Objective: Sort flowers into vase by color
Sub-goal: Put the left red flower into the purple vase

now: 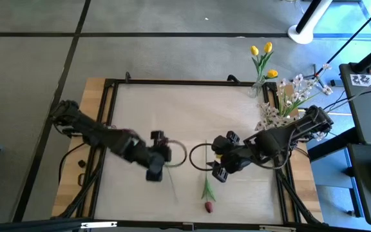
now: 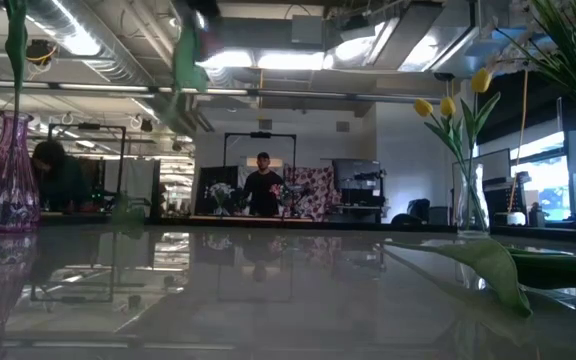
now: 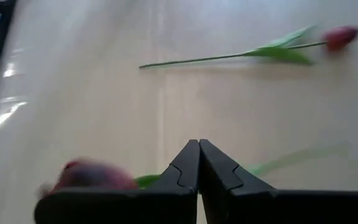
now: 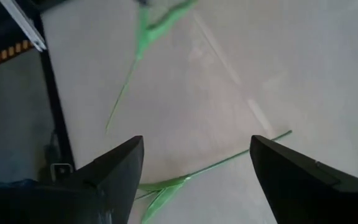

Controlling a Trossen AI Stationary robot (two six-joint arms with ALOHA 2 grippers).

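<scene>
My left gripper (image 1: 156, 161) (image 3: 199, 149) hovers over the middle of the table, shut on a dark red tulip (image 3: 89, 177). That tulip's stem (image 1: 172, 187) trails toward the near edge. A second dark red tulip (image 1: 208, 206) (image 3: 340, 37) lies flat on the table near the front edge, with its stem (image 3: 229, 57) pointing toward the far edge. My right gripper (image 1: 221, 166) (image 4: 194, 155) is open above that stem (image 4: 229, 160) and its leaf (image 4: 166, 186), touching nothing. Yellow tulips (image 1: 263, 58) (image 2: 453, 110) stand in a clear vase, with white blossoms (image 1: 288, 96) beside them. My left gripper pinches the dark red tulip's stem (image 3: 149, 180) between its two shut fingers, close behind the head. The fingers lie across the stem, which sticks out on both sides of them. The far length of the stem (image 3: 291, 158) hangs over the table. The gripper hides the pinch itself.
A purple glass vase (image 2: 3, 170) holding one stem stands at the left in the low view. The clear vases stand at the table's far right corner (image 1: 259, 87). A black frame (image 1: 172, 82) runs round the table top. People stand in the room beyond (image 2: 263, 185).
</scene>
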